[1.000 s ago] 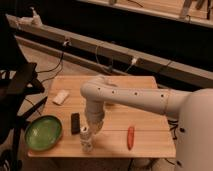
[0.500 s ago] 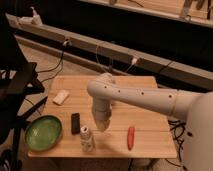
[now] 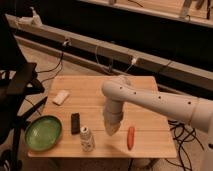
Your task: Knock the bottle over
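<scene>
Wooden table (image 3: 95, 95): light plank top, centre of the frame, carrying every item below.

Bottle (image 3: 87, 139): small whitish plastic bottle, narrow capped neck with a dark band, upright near the table's front edge, lower centre-left. Nothing touches it.

Gripper (image 3: 112, 129): pale end of the robot arm (image 3: 155, 100), pointing down over the table just right of the bottle, with a visible gap between them. How far it is opened cannot be told; nothing is seen in its hold.

Robot arm: white, perforated casing, entering from the right edge, bending at an elbow above the table centre and dropping to the gripper.

Dark rectangular object (image 3: 75, 123): flat on the table, just left of the bottle and slightly behind it.

Green bowl (image 3: 43, 133): round, at the lower-left corner of the table.

Carrot (image 3: 130, 137): orange, elongated, lying right of the gripper near the front edge.

White cloth-like item (image 3: 61, 97): left side of the table, toward the back.
</scene>
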Available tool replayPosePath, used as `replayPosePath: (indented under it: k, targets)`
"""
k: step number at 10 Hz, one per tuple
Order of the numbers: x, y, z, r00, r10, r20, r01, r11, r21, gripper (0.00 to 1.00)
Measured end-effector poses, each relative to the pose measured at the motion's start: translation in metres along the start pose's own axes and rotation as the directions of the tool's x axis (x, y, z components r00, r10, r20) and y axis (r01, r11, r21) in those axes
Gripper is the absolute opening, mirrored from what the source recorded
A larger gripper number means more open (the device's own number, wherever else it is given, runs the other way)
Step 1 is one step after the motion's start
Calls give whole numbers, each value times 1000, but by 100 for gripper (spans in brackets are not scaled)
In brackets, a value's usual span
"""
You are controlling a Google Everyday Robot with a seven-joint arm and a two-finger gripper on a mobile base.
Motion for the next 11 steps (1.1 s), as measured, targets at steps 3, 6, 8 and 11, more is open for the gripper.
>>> replayPosePath:
  k: [3, 6, 8, 11]
  targets:
    - [-38, 3, 14, 979, -168, 112, 174, 984, -46, 18]
    - [-86, -18, 32, 898, -387, 209, 410, 908, -83, 29]
    - [-88, -29, 33, 914, -359, 191, 379, 922, -78, 29]
    - [-72, -23, 22, 905, -369, 210, 394, 915, -88, 29]
